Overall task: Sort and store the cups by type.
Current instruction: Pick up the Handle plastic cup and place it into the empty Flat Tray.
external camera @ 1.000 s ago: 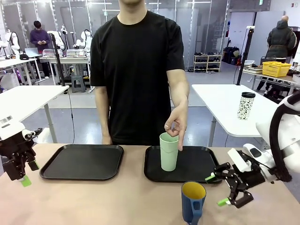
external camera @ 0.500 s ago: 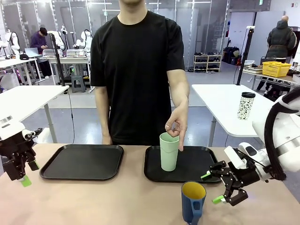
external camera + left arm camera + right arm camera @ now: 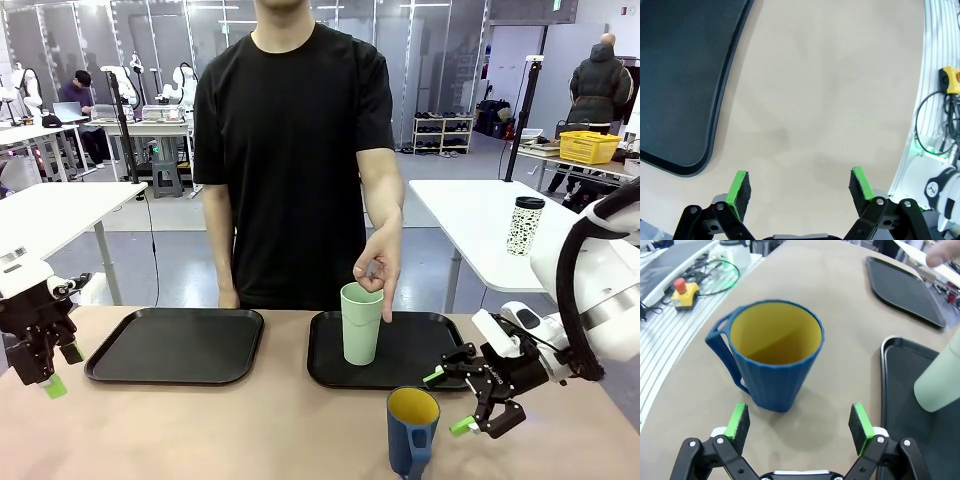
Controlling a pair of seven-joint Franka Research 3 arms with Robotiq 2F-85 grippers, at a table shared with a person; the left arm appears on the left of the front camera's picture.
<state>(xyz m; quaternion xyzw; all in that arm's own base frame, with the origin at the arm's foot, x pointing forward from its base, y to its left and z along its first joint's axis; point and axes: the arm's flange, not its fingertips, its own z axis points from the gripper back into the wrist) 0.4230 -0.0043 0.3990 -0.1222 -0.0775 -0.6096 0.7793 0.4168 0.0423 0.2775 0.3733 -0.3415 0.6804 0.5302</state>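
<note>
Right gripper (image 3: 446,402) nearer blue mug (image 3: 412,432), jaws apart, left gripper (image 3: 63,369) likewise apart

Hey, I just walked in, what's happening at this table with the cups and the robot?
A person's hand is at the rim of the pale green tumbler, which stands upright on the right-hand black tray. The right gripper is open and aimed at the blue mug on the bare table, not yet around it. The left gripper hangs open over the table beside the other tray.
</note>
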